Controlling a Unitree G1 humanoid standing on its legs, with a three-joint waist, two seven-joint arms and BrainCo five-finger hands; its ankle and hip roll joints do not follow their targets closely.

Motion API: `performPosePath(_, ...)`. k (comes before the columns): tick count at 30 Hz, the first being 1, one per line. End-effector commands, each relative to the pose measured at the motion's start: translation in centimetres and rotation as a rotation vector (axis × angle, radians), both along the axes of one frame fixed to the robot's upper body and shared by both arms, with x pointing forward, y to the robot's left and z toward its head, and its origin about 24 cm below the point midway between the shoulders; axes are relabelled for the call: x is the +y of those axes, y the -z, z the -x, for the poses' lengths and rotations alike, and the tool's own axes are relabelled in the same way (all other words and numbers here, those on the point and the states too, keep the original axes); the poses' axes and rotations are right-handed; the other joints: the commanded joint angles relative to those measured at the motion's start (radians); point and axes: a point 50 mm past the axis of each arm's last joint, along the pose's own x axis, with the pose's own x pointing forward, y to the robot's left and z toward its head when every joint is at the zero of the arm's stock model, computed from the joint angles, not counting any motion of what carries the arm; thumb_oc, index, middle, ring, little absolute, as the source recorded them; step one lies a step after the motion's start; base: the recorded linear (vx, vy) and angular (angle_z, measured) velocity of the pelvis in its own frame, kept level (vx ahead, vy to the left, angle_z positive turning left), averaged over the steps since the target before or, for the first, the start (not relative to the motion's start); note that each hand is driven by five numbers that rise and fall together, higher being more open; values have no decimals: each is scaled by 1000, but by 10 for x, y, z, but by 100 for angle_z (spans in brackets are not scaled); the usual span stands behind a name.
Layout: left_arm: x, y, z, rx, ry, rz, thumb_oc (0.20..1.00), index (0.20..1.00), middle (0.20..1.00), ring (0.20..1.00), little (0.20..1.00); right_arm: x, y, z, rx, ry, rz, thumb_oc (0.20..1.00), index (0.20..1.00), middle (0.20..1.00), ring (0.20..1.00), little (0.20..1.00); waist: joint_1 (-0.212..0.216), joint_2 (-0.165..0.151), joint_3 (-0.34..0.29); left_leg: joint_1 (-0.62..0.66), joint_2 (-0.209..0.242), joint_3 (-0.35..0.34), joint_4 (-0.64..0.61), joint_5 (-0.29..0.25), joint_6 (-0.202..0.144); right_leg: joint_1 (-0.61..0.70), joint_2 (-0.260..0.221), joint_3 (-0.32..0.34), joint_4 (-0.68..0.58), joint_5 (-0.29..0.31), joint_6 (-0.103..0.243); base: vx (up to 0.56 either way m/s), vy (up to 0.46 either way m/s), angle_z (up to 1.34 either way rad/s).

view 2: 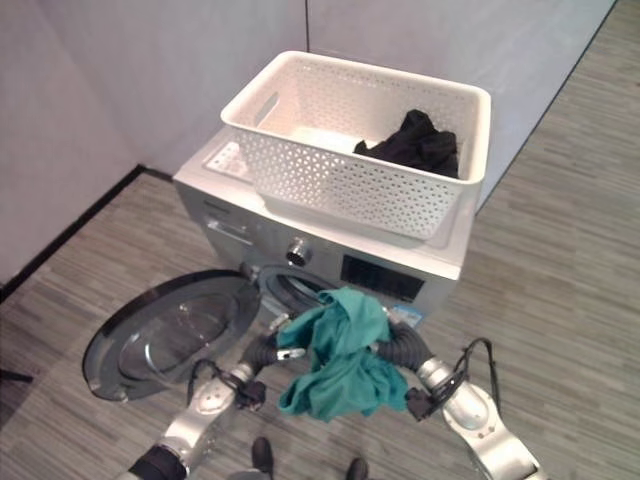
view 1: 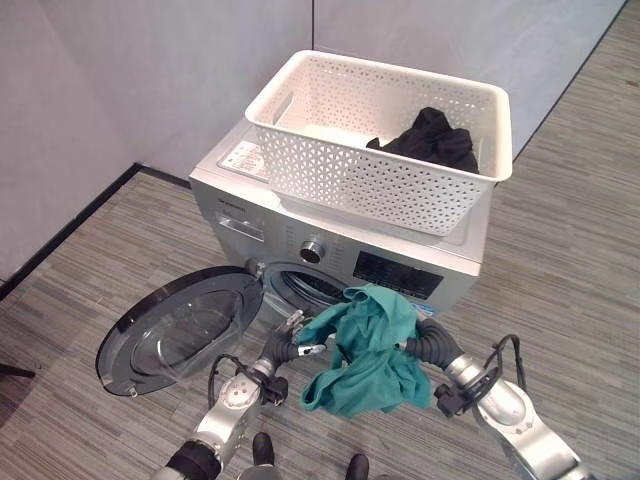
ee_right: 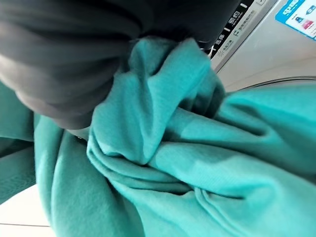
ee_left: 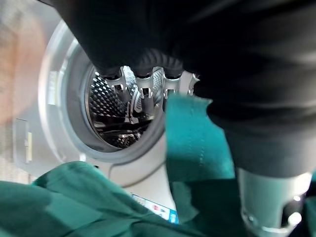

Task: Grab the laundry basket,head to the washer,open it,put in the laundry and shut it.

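Observation:
A teal garment (view 1: 365, 360) hangs bunched between my two hands, just in front of the washer's round opening (view 1: 305, 285). My left hand (view 1: 292, 332) is at the garment's left edge with its fingers spread open. Past that hand's fingers (ee_left: 143, 91) the steel drum (ee_left: 111, 113) shows. My right hand (view 1: 432, 342) is buried in the cloth (ee_right: 197, 163) on the garment's right side. The washer door (view 1: 180, 330) is swung wide open to the left. On top of the washer (view 1: 400, 270) sits the white perforated laundry basket (view 1: 370, 190), with a black garment (view 1: 430, 138) in its right end.
Grey walls (view 1: 150, 80) stand behind and to the left of the washer, with a dark skirting along the floor. Striped grey flooring (view 1: 570, 250) lies open to the right of the machine. The open door takes up the floor space at front left.

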Motion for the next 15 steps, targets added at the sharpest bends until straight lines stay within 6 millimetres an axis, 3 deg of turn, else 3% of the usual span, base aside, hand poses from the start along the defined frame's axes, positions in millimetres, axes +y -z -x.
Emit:
performPosePath(1,-6,-6,-20,-10,-58,109,1000,1000,1000,1000,1000,16,-18,-5,-78,-33,-154,200,200,200,200,200,-20,-74,-48,-105,-7,14,1,9,1,67,-37,108,43,-109,45,3,-16,-6)
performPosePath(2,-6,-7,-20,-12,-58,109,1000,1000,1000,1000,1000,16,-19,-5,-80,-33,-154,200,200,200,200,200,-18,-69,-46,-114,-1,22,1,27,9,58,-32,101,44,-96,42,66,-14,-12)
performPosePath(8,-31,-22,-29,-43,-16,197,1000,1000,1000,1000,1000,18,-12,-4,-13,-30,-231,200,200,200,200,200,-32,-83,-34,-110,-5,20,1,11,1,53,-36,108,52,-107,43,-3,0,-5)
performPosePath(15,-43,-18,-9,-35,98,177,1000,1000,1000,1000,1000,18,-11,-4,24,-41,-279,200,200,200,200,200,-21,-81,-26,-118,-3,30,1,25,11,39,-35,102,49,-86,43,-13,2,0)
